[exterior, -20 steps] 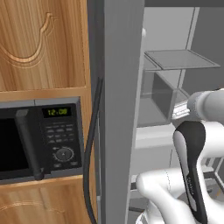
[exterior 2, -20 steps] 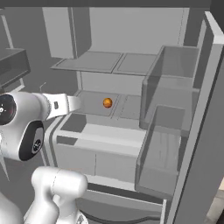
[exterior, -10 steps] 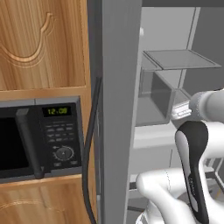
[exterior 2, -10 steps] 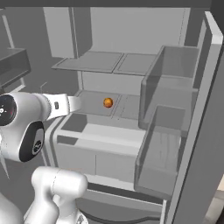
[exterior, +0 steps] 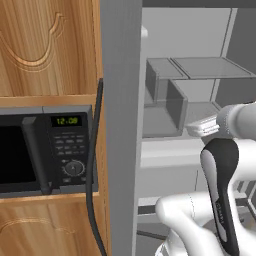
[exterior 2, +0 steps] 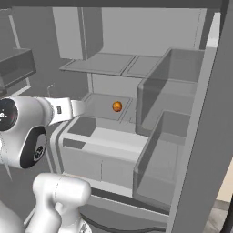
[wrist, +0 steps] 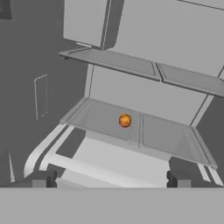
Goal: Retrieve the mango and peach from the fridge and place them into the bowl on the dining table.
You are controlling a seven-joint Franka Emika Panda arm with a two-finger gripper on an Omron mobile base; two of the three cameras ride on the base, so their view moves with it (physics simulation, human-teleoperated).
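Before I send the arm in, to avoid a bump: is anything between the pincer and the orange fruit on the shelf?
Nothing visible: the open pincer faces the small round orange fruit across bare pale grey shelf.

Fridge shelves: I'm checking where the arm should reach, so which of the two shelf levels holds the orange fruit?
The lower shelf, just above the drawers, holds the orange fruit, near its middle divider. The upper shelf is bare.
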